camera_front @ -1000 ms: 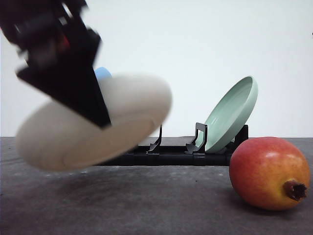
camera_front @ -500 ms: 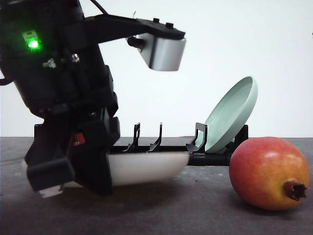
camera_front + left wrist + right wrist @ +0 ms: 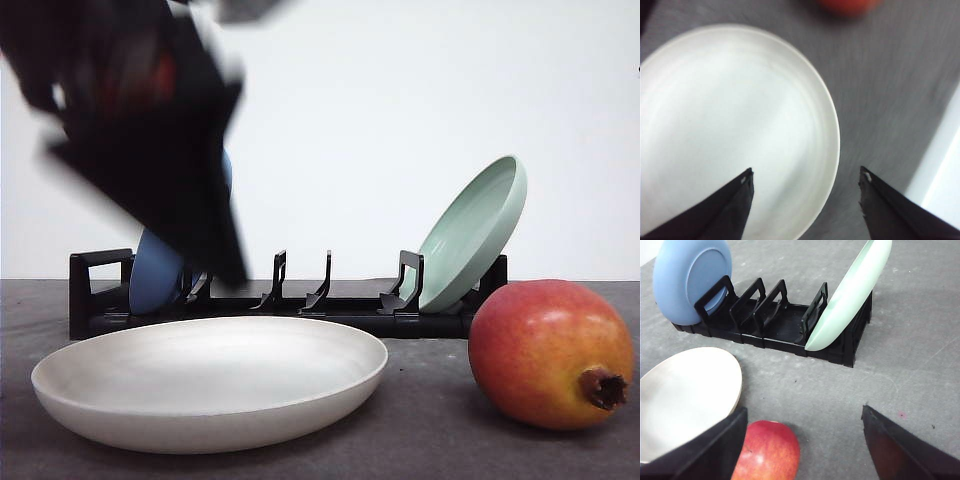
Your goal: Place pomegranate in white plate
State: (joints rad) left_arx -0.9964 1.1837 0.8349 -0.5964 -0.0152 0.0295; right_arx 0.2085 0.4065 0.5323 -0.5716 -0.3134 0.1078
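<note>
One pomegranate [image 3: 767, 452] lies below the open right gripper [image 3: 802, 437].

We see a dark grey counter [image 3: 300, 450] carrying three things: the white plate [image 3: 210, 393] flat at the left front, the pomegranate [image 3: 551, 353] resting to its right, apart from it, and a black dish rack [image 3: 300, 312] behind both.

Plain white wall [image 3: 400, 90], dark grey, seemingly matte tabletop [image 3: 420, 450]

Bare table [image 3: 420, 400] separates white plate [image 3: 210, 385] from pomegranate [image 3: 550, 352]; rack [image 3: 300, 310] stands behind
</note>
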